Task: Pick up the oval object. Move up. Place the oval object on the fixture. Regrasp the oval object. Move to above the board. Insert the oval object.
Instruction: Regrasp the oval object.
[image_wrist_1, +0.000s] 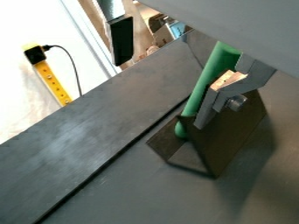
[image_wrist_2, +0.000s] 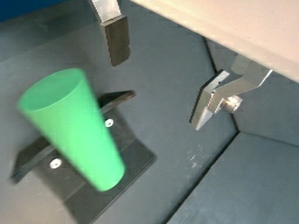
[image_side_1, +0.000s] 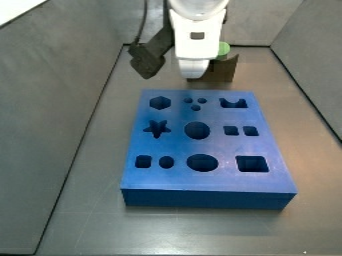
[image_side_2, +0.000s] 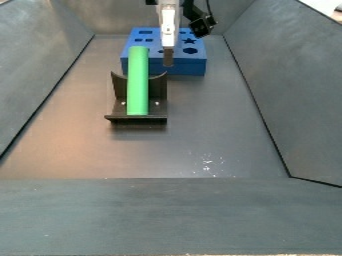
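Observation:
The green oval object (image_side_2: 138, 80) rests on the dark fixture (image_side_2: 136, 110), leaning against its upright part. It also shows in both wrist views (image_wrist_2: 76, 131) (image_wrist_1: 205, 83), standing on the fixture (image_wrist_2: 111, 188). My gripper (image_wrist_2: 163, 70) is open and empty, with both fingers apart from the rod. One silver finger (image_wrist_1: 222, 92) shows right beside the rod. In a side view my gripper (image_side_2: 167, 42) hangs between the rod and the blue board (image_side_2: 190, 58). In a side view the board (image_side_1: 201, 145) lies in front of my gripper (image_side_1: 194, 60), and a bit of the green rod (image_side_1: 222, 47) shows behind it.
Grey sloped walls (image_side_2: 54, 90) enclose the dark floor on both sides. A floor seam (image_wrist_1: 105, 157) runs beside the fixture. A yellow tape and a black cable (image_wrist_1: 47, 74) lie outside the wall.

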